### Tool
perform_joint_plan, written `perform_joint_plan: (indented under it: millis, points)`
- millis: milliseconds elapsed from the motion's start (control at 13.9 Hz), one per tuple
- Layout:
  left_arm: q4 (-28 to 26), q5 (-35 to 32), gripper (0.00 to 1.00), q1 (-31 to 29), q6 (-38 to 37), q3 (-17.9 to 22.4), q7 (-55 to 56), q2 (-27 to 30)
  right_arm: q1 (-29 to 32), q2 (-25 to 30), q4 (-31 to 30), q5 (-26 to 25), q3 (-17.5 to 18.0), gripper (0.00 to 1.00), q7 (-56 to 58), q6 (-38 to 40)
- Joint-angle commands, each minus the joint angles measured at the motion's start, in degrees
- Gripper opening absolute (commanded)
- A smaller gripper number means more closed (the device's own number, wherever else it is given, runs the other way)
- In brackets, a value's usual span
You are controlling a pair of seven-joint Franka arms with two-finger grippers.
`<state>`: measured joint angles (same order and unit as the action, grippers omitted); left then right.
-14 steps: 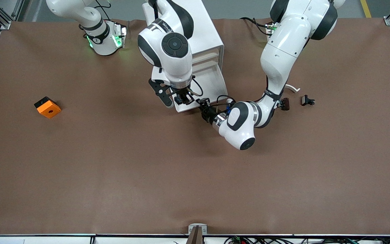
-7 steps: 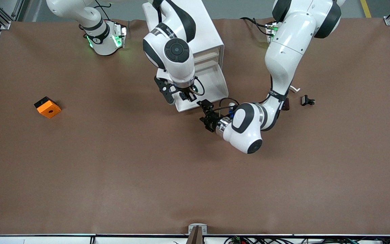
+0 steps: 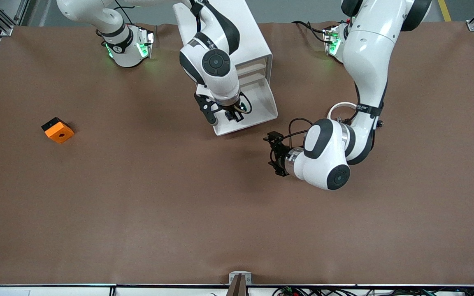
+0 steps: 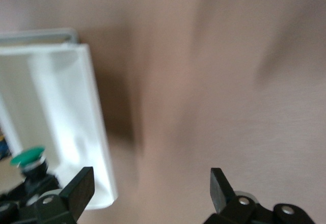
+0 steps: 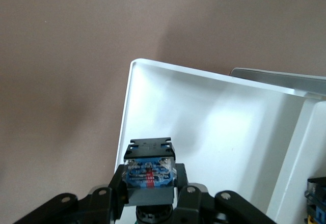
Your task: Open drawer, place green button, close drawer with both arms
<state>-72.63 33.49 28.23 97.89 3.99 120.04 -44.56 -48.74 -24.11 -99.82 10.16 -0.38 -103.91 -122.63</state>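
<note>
The drawer (image 3: 261,102) stands pulled out of the white cabinet (image 3: 253,45), a small dark blue and yellow thing lying farther in. My right gripper (image 3: 233,116) hangs over the drawer's front end, shut on the button (image 5: 148,172). In the right wrist view the button's dark blue-grey body sits between the fingers, above the drawer (image 5: 219,117). My left gripper (image 3: 270,152) is open and holds nothing, high over the bare table, apart from the drawer's front. The left wrist view shows my left gripper (image 4: 151,188) spread wide, the drawer (image 4: 66,117) to one side, and the button's green cap (image 4: 28,157).
An orange square block (image 3: 57,130) lies toward the right arm's end of the table. The left arm's elbow (image 3: 327,158) bulges over the table beside its gripper. Brown tabletop stretches toward the front camera.
My left gripper has opened, let go of the drawer's front and drawn back from it toward the left arm's end. My right gripper has carried the button a little farther over the drawer.
</note>
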Motion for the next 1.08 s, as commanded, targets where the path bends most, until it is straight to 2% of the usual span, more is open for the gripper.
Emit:
perform_joint_plan:
  millis: [0, 359, 574, 717, 932, 1004]
  points:
    - [0.8, -3.0, 1.0, -1.3, -0.2, 0.4, -11.8, 1.7, -1.3, -1.0, -0.5, 1.1, -0.6, 0.0, -0.6, -1.9]
    - [0.8, -3.5, 1.0, -3.3, 0.1, 0.4, -42.5, 4.1, -1.6, -2.9, -0.2, 1.2, -0.6, 0.0, -0.6, -3.5]
    - [0.5, -13.3, 1.0, -2.2, 0.2, -0.5, -56.9, 5.6, -2.8, -4.2, 0.0, 1.1, -0.6, 0.0, -0.7, -3.8]
    - [0.4, -16.6, 1.0, -2.5, 1.6, -2.1, -64.2, 6.4, -2.9, -4.4, -0.1, 1.1, -0.6, 0.01, -0.7, -3.8]
    - [-4.0, -19.3, 1.0, -2.1, 7.0, -3.0, -75.4, 9.1, -3.0, -4.7, -0.1, 1.1, -0.6, 0.1, -0.7, -3.8]
    - [-6.7, -19.3, 1.0, -2.0, 9.4, -3.1, -77.8, 10.4, -3.0, -4.9, -0.1, 1.1, -0.6, 0.2, -0.7, -3.8]
